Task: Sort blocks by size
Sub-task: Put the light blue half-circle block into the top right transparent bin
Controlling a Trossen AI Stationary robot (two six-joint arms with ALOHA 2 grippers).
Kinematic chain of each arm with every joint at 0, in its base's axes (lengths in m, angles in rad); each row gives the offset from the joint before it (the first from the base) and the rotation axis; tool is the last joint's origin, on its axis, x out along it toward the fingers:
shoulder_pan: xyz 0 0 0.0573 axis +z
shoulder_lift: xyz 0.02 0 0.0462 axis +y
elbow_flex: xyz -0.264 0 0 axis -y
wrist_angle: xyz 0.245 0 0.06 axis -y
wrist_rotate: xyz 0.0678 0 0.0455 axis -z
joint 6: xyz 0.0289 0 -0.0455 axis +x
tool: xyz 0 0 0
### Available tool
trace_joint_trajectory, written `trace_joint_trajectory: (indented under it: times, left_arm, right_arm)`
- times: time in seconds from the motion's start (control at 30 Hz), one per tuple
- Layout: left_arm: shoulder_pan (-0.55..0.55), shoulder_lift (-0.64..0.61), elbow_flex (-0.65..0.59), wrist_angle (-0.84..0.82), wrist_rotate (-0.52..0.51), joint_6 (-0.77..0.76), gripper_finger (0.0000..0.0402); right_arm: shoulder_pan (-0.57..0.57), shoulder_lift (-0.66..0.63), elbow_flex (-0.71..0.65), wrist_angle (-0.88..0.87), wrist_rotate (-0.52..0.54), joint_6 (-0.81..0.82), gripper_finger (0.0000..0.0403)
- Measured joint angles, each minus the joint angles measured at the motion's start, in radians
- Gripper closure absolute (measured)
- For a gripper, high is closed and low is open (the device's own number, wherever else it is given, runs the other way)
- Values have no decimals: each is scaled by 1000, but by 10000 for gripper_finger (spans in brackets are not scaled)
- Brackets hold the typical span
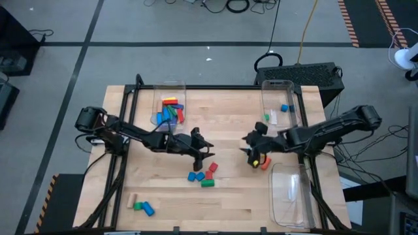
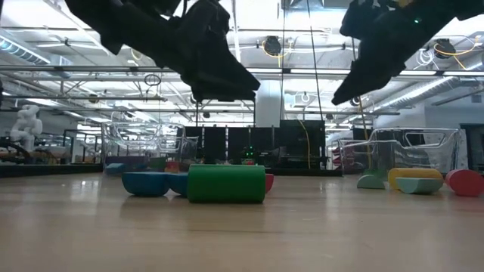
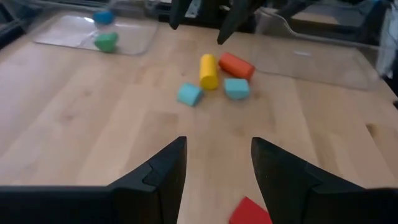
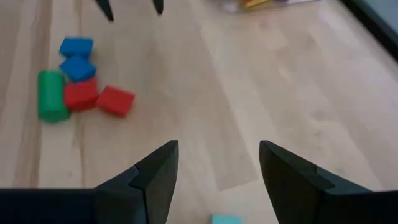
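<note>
Middle cluster: green cylinder [image 4: 51,94], two blue blocks [image 4: 76,46], two red ones [image 4: 115,101]. Over right, yellow cylinder [image 3: 208,71] beside orange cylinder [image 3: 236,65] (plus light-blue bits [image 3: 236,88]).

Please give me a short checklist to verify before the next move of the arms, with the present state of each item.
1. Left gripper fingers open and empty: ok.
2. Right gripper fingers open and empty: ok.
3. Middle cluster of blocks lies on the table near the left gripper: ok.
4. Yellow cylinder and orange cylinder near the right gripper: ok.
5. All blocks already in bins: not ok.
6. Which bin is for which size: cannot tell.
</note>
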Motion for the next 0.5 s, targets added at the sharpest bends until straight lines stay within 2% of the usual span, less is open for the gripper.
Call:
trace_joint_trajectory:
  times: [0.1,0.3,0.4,0.5]
  left_arm:
    - [-31,0,0,-10,-1,-1,221]
    - [-118,6,0,-30,-45,23,221]
    - [-142,5,0,-27,-105,26,221]
    - [-154,5,0,-27,-151,26,221]
  right_arm:
    - [33,42,0,14,-10,0,196]
    - [62,171,0,142,-137,-32,196]
    - [65,232,0,149,-134,-29,196]
    - [45,254,0,77,-109,18,196]
